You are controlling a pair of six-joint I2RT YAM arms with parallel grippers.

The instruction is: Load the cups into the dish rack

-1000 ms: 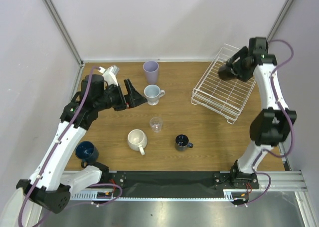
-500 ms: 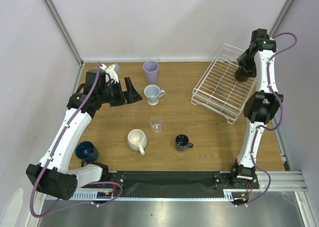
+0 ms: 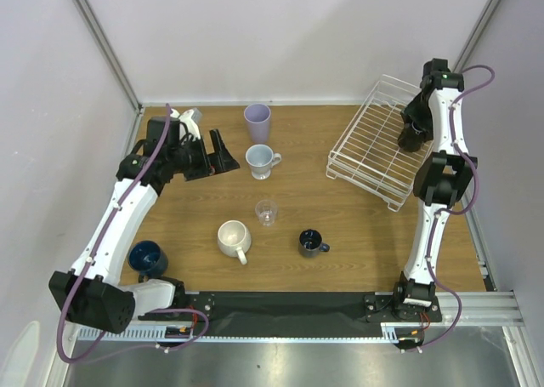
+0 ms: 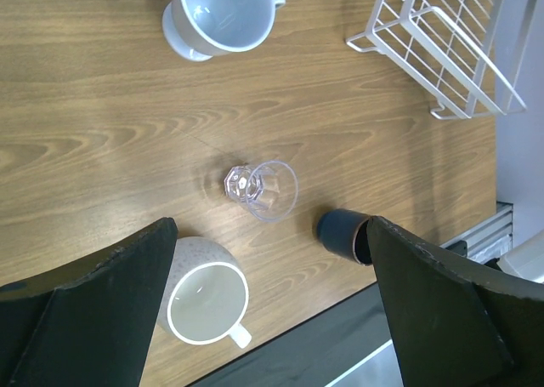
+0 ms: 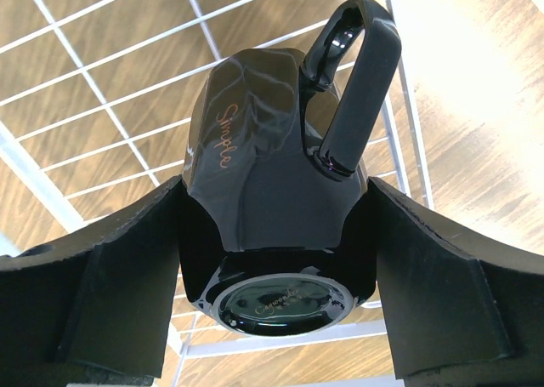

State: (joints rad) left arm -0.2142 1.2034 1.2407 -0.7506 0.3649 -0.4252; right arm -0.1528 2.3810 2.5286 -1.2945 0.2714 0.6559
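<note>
1. Holding item: the right pincer [image 5: 276, 268] is closed round the black mug [image 5: 255, 140], with one finger on each flank of the body. The base faces the wrist camera and the handle stands clear of both fingers.
2. Location: the mug hangs over the far right part of the dish rack [image 3: 361, 149], with white grid wires showing beneath it. Whether its rim rests on the wires cannot be told.
3. Step in hand, as judged: setting this mug mouth-down in the rack. Lower it straight and level, so the rim lands across several wires rather than tipping into a gap.
4. Hazard: the handle lies close to a raised side wire in the wrist view, so turn or shift the mug slightly inward before it seats.
5. Release: the glaze looks glossy and likely slippery. Open the fingers only once the wires carry the weight, then lift straight away from the handle.
6. Left pincer [image 3: 223, 153]: spread wide and holding nothing, it is poised above the counter [image 3: 357, 234] just beside the pale blue-white mug [image 3: 261, 160].
7. Outstanding on the counter — lavender tumbler [image 3: 257, 122], clear glass [image 3: 267, 212], cream mug [image 3: 233, 236], dark mug [image 3: 310, 242], navy cup [image 3: 146, 258]. Seat the black mug near the rack's edge, leaving the grid free for these.
</note>
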